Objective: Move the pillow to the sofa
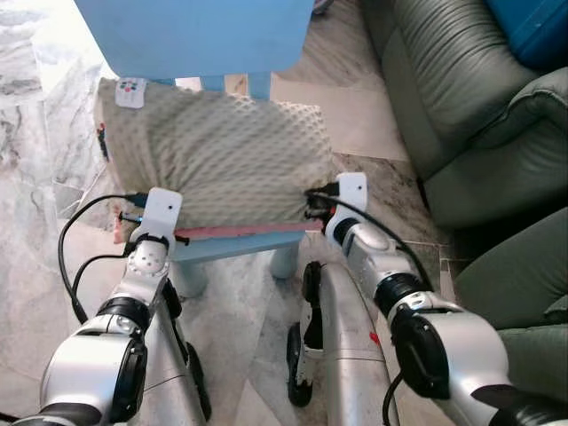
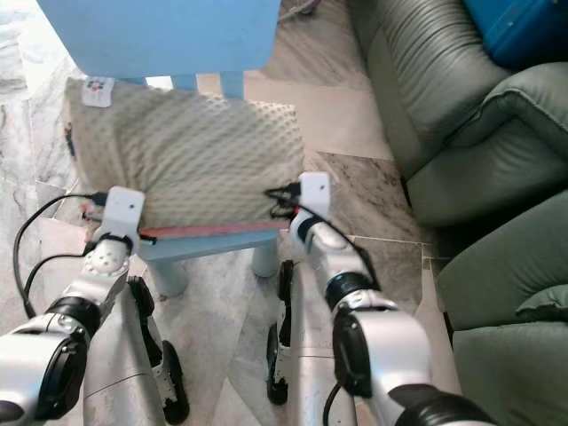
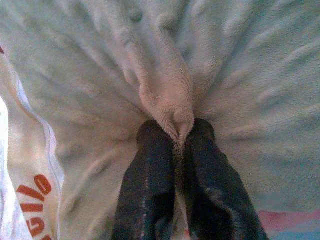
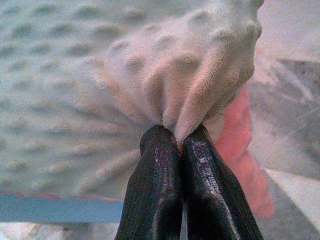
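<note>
Where the pale marble floor (image 1: 35, 293) runs out to the right, a big grey-green sofa (image 1: 444, 98) fills the far right side of the room, its plump arm curving toward the middle, and something blue (image 1: 532, 27) sits on its seat in the far corner. Left of the sofa, well apart from it, stands a small light-blue chair (image 1: 195, 31) with its backrest at the far side and its seat edge facing near. The pillow (image 1: 213, 160), a beige thing with a dimpled fleecy cover, lies flat across that seat, hanging over it on the left and right, with a thin pink strip (image 1: 248, 231) showing along its near edge. A small white tag (image 1: 130, 92) with coloured marks sits at its far left corner.

Both silver arms reach forward to the near edge of the pillow. The left gripper (image 3: 176, 137) is at the near left corner, its two black fingers (image 3: 150, 190) pressed together with a ridge of fleece pinched between the tips. The right gripper (image 4: 176, 136) is at the near right corner, fingers (image 4: 210, 185) likewise closed tight on a bunched fold of the cover, the pink strip just beside it. Black cables (image 1: 80, 231) loop from the left wrist toward the floor.
</note>
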Controlling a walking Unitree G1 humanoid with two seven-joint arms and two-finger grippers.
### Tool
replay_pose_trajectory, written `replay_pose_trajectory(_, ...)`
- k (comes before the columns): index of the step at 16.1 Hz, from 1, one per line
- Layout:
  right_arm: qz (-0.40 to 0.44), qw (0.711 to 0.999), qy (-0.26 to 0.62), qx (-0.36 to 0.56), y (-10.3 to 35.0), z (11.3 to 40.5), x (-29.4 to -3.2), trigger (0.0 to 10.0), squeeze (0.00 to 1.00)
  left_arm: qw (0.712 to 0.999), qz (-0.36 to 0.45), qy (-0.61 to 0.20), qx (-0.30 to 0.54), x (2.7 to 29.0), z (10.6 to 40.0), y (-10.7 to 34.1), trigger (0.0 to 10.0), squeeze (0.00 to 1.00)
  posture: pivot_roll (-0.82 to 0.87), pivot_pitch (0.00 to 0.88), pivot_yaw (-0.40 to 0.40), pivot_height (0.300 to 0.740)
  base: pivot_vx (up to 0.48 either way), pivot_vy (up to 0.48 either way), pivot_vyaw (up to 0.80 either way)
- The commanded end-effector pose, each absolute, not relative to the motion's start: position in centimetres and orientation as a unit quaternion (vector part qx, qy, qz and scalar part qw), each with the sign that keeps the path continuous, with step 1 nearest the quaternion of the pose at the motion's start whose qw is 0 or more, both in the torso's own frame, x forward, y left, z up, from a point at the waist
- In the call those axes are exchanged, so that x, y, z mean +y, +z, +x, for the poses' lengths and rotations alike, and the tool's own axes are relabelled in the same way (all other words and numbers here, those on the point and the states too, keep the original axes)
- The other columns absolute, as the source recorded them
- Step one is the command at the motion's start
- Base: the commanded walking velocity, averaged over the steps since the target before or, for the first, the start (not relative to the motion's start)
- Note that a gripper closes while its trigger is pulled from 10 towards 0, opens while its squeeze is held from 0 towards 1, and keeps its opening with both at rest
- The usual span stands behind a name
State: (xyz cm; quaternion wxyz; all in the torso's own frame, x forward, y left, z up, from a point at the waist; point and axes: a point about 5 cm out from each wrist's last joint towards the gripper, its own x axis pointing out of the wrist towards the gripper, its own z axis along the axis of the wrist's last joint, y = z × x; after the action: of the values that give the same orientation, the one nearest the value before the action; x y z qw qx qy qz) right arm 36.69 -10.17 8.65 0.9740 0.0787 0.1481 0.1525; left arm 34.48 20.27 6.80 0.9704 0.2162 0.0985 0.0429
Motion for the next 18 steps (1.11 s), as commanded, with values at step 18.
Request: replay_pose_trajectory(18,-0.008,0.995,0.068,-0.069,9.9,28.5,-16.9,0.0,0.0,0.995,0.03,-0.084,-0.038,20.1,27.6,8.7,0.0,0.0,0.06,0.0,-0.043,0.5,0.0,0.0,0.0)
